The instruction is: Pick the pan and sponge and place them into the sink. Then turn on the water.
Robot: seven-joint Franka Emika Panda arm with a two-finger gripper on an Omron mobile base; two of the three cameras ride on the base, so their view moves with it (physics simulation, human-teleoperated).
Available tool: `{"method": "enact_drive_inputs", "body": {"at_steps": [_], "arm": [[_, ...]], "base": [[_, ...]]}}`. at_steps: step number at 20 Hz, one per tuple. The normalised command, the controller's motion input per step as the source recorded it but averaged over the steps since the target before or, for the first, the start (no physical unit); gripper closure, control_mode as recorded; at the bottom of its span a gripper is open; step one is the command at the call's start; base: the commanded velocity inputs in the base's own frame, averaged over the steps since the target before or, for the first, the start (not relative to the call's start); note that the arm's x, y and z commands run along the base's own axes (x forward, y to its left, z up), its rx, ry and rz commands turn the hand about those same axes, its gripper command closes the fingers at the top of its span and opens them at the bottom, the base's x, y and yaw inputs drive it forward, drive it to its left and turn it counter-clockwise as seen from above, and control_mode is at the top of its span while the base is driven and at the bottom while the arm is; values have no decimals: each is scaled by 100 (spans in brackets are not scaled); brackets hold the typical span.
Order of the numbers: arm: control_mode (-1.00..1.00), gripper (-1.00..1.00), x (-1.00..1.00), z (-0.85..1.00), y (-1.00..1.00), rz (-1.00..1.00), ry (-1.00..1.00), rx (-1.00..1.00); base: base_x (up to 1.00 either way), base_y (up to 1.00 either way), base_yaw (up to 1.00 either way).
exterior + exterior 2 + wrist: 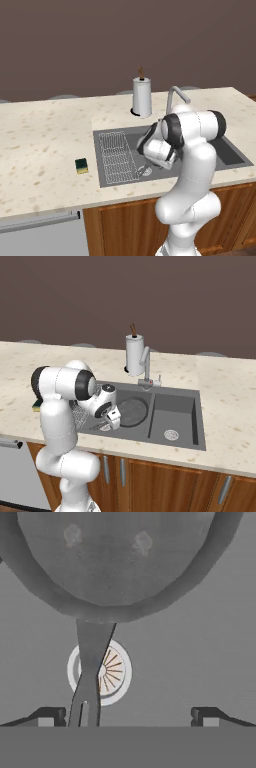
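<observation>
The pan (132,410) lies in the sink (192,443), in the basin left of the divider, its handle (90,677) crossing that basin's drain (117,674). The wire rack (116,156) lies in the sink's left end. The sponge (81,165) rests on the surface (45,145), left of the sink. The faucet (146,368) stands behind the sink, the paper towel roll (142,97) just left of it.
</observation>
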Motion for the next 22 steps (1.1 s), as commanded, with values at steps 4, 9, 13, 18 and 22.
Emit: {"method": "enact_drive_inputs", "body": {"at_steps": [4, 9, 13, 18, 22], "arm": [[-100, -100, -8, 80, 6, 0, 0, 0], [-100, -100, -6, 65, 8, 2, 0, 0], [-100, -100, -4, 68, 10, 5, 0, 0], [-100, -100, -4, 52, 17, 13, 0, 0], [-100, -100, -21, 47, 15, 17, 0, 0]], "base": [[0, 0, 0], [0, 0, 0], [0, 0, 0], [0, 0, 0], [0, 0, 0]]}}
